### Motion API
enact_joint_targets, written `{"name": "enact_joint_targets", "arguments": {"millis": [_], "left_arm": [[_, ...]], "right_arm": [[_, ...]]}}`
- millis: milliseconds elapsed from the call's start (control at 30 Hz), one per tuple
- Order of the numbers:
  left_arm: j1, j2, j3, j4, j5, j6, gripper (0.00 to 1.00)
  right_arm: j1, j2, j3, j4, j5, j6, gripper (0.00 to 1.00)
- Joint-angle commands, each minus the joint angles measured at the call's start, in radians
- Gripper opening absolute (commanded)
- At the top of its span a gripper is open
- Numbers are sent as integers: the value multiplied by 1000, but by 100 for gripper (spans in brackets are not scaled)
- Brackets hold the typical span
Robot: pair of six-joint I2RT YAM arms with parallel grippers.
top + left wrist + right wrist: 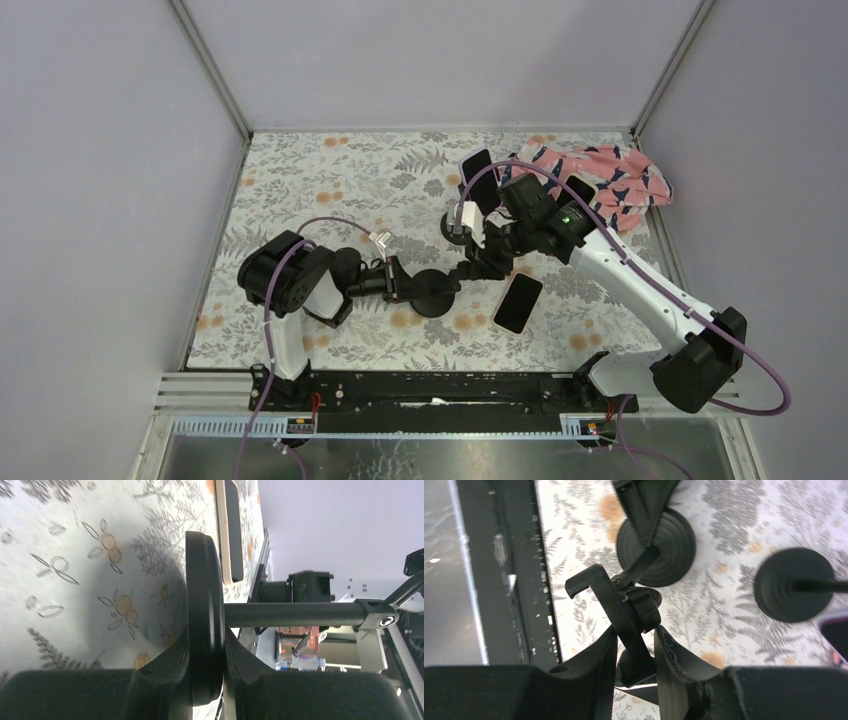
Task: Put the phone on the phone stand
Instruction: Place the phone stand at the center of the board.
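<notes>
The phone (518, 303) lies flat and face up on the floral mat, right of the stand; in the left wrist view the phone (232, 530) shows its dark screen at a slant. The black phone stand has a round base (432, 292) and a thin arm rising to a cradle (480, 264). My left gripper (405, 282) is shut on the rim of that base (204, 605), one finger on each face. My right gripper (490, 257) is shut on the cradle plate (616, 602), above the base (656, 540). Neither gripper touches the phone.
A second stand with a round base (455, 225) (794, 585) holds another phone (480, 180) behind the first. A pink patterned cloth (600, 180) lies at the back right. The black rail (430, 390) runs along the near edge.
</notes>
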Motion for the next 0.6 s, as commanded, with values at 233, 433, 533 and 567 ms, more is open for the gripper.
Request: {"name": "enact_joint_targets", "arguments": {"millis": [233, 433, 533, 567], "left_arm": [[15, 126, 119, 74, -177, -171, 4], [27, 65, 84, 13, -234, -122, 41], [62, -46, 41, -96, -304, -54, 60], [72, -95, 28, -137, -327, -27, 64]], "right_arm": [[107, 79, 49, 165, 130, 284, 0], [152, 141, 97, 157, 145, 307, 1], [158, 143, 96, 146, 162, 292, 2], [158, 138, 97, 141, 173, 287, 3]]}}
